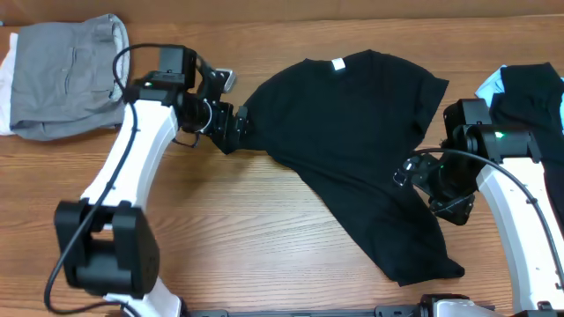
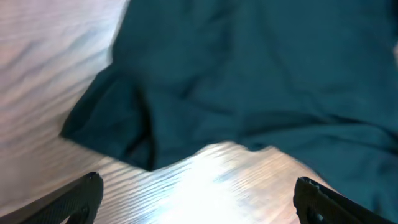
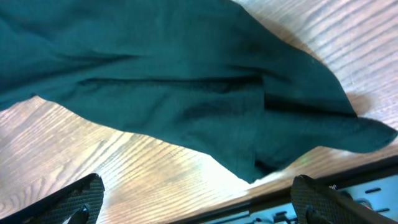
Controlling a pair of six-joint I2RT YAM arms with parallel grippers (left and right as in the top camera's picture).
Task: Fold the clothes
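Shirt (image 1: pixel 352 150) spread across centre; left gripper (image 1: pixel 236 125) at frame-left sleeve, right gripper (image 1: pixel 405 172) over frame-right edge (both wide open, empty).

Bright, even light; left wrist view blurred, table (image 2: pixel 211 168) glaring.

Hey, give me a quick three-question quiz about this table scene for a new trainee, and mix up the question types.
1. True or false: the left claw is shut on the black short-sleeved fabric T-shirt.
2. Multiple choice: what lies at the far left corner of the wooden table? A, a folded grey fabric garment; B, a white mug; C, a red towel.
3. Fill in: the small white label sits at the T-shirt's ____.

Key: 1 false, its fingers stand wide apart; 2 A; 3 neck.
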